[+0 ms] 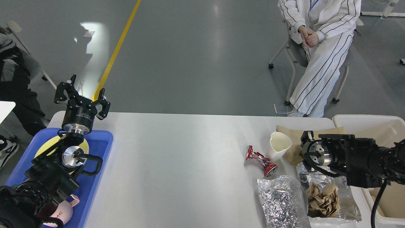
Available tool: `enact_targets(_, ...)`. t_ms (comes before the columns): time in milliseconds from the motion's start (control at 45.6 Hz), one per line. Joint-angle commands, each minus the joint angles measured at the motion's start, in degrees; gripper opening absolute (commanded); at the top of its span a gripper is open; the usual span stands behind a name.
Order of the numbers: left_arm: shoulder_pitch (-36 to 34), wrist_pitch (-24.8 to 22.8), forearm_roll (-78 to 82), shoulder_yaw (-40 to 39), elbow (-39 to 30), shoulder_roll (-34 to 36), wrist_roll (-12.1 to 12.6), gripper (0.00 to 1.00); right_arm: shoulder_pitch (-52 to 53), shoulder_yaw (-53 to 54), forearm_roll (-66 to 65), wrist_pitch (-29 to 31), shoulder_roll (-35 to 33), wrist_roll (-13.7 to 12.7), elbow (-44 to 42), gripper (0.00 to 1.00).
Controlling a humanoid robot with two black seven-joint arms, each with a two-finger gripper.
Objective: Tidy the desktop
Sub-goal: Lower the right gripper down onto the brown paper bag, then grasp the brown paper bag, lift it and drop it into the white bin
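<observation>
The white desktop [190, 158] fills the middle of the head view. At its right end lie a crushed red can [261, 160], a white paper cup [280, 144], a brown paper bag [295, 153], a silver foil bag [280, 199] and a clear plastic bag holding crumpled brown paper [322, 198]. My right gripper [306, 152] hangs low between the paper bag and the plastic bag; it is dark and end-on, so its fingers cannot be told apart. My left gripper [82, 96] stands open and empty above the table's far left corner.
A blue tray [101, 148] at the left edge holds a yellow plate [47, 144] and a pink object [68, 212]. A cream-white bin [389, 125] stands past the right end. A seated person [319, 47] is beyond the far edge.
</observation>
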Motion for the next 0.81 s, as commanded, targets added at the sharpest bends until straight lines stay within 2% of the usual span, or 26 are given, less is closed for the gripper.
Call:
enact_targets(0,-0.02,0.00,0.00,0.00,0.00,0.00,0.00,0.97,0.51,0.00,0.07,-0.21,0.01,-0.07,0.57,0.00)
enact_targets(307,-0.02,0.00,0.00,-0.09,0.00,0.00,0.00,0.97,1.91,-0.18,-0.10,-0.12,-0.60,-0.16,1.09,0.00)
enact_targets(504,0.06,0.00,0.00,-0.09,0.00,0.00,0.00,0.97,5.16,-1.06,-0.89,0.14,-4.55,-0.34,6.19,0.00)
enact_targets(789,-0.02,0.00,0.00,-0.18,0.00,0.00,0.00,0.97,11.57,-8.87,-5.20,1.46,-8.77,-1.04,8.65,0.00)
